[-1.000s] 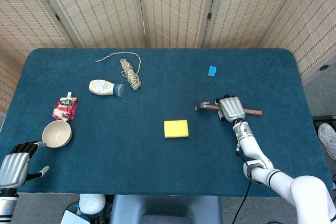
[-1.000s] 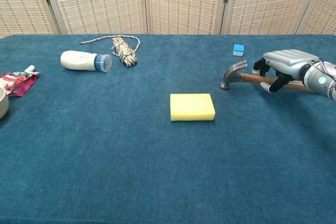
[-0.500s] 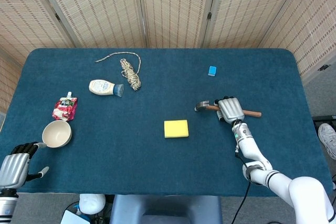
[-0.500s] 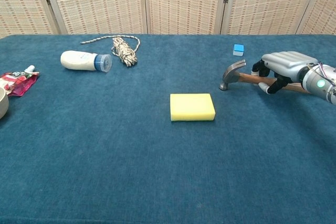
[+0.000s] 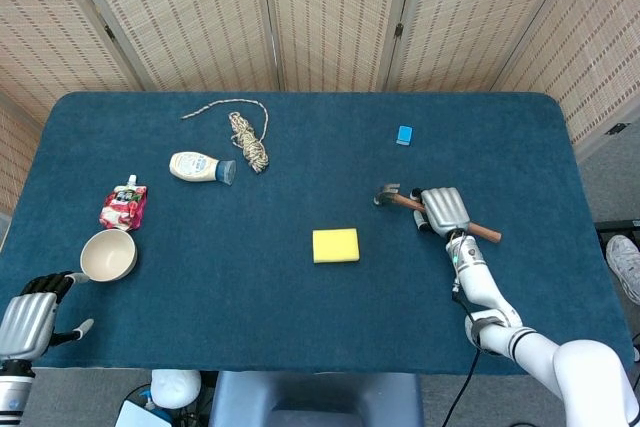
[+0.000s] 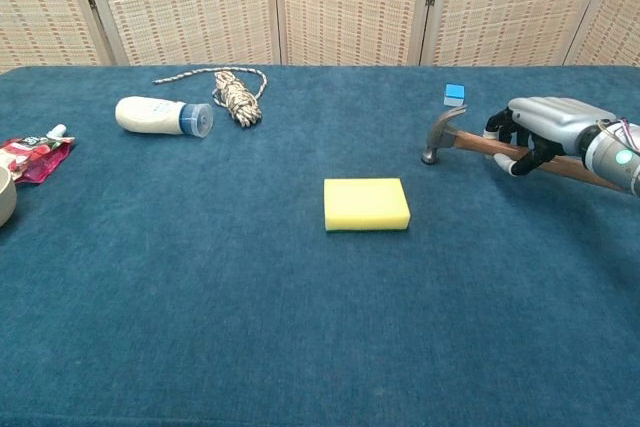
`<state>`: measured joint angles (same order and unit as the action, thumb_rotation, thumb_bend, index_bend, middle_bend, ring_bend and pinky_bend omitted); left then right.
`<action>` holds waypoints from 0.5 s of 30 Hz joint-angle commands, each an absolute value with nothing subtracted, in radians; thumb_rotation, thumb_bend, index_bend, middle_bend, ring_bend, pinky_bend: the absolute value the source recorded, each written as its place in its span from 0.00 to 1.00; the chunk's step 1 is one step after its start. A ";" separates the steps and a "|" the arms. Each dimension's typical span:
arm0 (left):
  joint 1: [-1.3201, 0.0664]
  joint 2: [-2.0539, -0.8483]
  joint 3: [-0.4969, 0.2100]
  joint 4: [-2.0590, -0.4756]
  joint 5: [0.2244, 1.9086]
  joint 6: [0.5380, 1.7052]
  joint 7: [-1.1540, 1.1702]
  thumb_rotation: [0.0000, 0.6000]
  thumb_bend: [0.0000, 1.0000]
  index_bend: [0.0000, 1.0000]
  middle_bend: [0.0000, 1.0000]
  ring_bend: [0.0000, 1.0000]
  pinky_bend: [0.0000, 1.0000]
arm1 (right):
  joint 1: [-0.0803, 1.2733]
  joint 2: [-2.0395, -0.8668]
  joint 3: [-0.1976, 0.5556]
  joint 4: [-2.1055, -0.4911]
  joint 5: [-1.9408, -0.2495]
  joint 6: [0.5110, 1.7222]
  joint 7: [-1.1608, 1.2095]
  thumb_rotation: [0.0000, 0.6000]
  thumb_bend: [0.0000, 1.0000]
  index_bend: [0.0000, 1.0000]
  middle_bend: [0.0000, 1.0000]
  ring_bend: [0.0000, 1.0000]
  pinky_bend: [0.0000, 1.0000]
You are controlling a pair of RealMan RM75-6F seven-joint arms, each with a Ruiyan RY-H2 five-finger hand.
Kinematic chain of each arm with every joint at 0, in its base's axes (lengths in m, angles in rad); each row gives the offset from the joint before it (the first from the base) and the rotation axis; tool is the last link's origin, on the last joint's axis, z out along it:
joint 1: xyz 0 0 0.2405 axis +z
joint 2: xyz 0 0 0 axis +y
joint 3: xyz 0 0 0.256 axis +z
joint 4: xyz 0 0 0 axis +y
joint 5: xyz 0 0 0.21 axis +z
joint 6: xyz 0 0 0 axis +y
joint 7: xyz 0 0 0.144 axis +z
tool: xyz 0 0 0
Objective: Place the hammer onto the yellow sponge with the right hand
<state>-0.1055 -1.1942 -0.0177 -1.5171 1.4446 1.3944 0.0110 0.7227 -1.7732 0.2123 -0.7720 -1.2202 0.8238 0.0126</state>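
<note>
Right hand [image 6: 548, 133] grips the hammer [image 6: 470, 140] by its wooden handle, fingers wrapped around the shaft just behind the metal head. The handle end projects past the hand toward the right tabletop edge. In the chest view the head appears slightly clear of the cloth; whether it touches the surface cannot be confirmed. In the head view the same hand [image 5: 444, 209] and hammer [image 5: 400, 199] sit right of centre on the blue tabletop [image 5: 300, 327].

The yellow sponge [image 6: 366, 203] lies flat near the tabletop centre, well apart from the hammer head and to its left. Nothing rests on it.

Left hand [image 5: 28, 319] is at the near left corner, beside the tabletop edge, fingers curled with nothing in them.

Other items: a small blue block [image 5: 404, 134] beyond the hammer; a white bottle [image 5: 200, 167] with a blue cap lying on its side; a coil of rope [image 5: 248, 137] just beside it; a red pouch [image 5: 123, 206] and a cream bowl [image 5: 108, 254] near the left edge.
</note>
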 commanded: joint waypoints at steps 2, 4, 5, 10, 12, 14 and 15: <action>-0.108 -1.189 -0.017 -1.527 1.443 1.388 0.014 1.00 0.22 0.35 0.31 0.27 0.25 | 0.719 -1.746 0.222 -0.801 -1.237 0.831 0.069 1.00 1.00 0.58 0.70 0.66 0.66; -0.109 -1.187 -0.017 -1.532 1.445 1.388 0.014 1.00 0.22 0.36 0.31 0.27 0.25 | 0.719 -1.736 0.220 -0.809 -1.252 0.843 0.088 1.00 1.00 0.60 0.72 0.68 0.70; -0.110 -1.186 -0.018 -1.533 1.445 1.387 0.015 1.00 0.22 0.36 0.31 0.27 0.25 | 0.718 -1.730 0.220 -0.816 -1.258 0.848 0.099 1.00 1.00 0.61 0.72 0.70 0.72; -0.112 -1.180 -0.020 -1.542 1.445 1.388 0.020 1.00 0.22 0.36 0.31 0.27 0.25 | 0.722 -1.675 0.216 -0.889 -1.294 0.853 0.164 1.00 1.00 0.64 0.74 0.76 0.77; -0.113 -1.179 -0.021 -1.545 1.445 1.387 0.022 1.00 0.22 0.36 0.31 0.27 0.25 | 0.726 -1.652 0.210 -0.921 -1.321 0.865 0.186 1.00 1.00 0.67 0.76 0.79 0.80; -0.114 -1.180 -0.020 -1.547 1.446 1.386 0.025 1.00 0.22 0.36 0.31 0.27 0.25 | 0.729 -1.636 0.204 -0.948 -1.350 0.888 0.200 1.00 1.00 0.69 0.78 0.82 0.83; -0.115 -1.180 -0.020 -1.549 1.446 1.385 0.027 1.00 0.22 0.36 0.31 0.27 0.25 | 0.730 -1.625 0.202 -0.967 -1.364 0.901 0.210 1.00 1.00 0.71 0.80 0.84 0.84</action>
<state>-0.1143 -1.1795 -0.0199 -1.5483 1.4461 1.3851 0.0268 0.7258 -1.6469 0.2088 -0.9378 -1.3374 0.8784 0.1901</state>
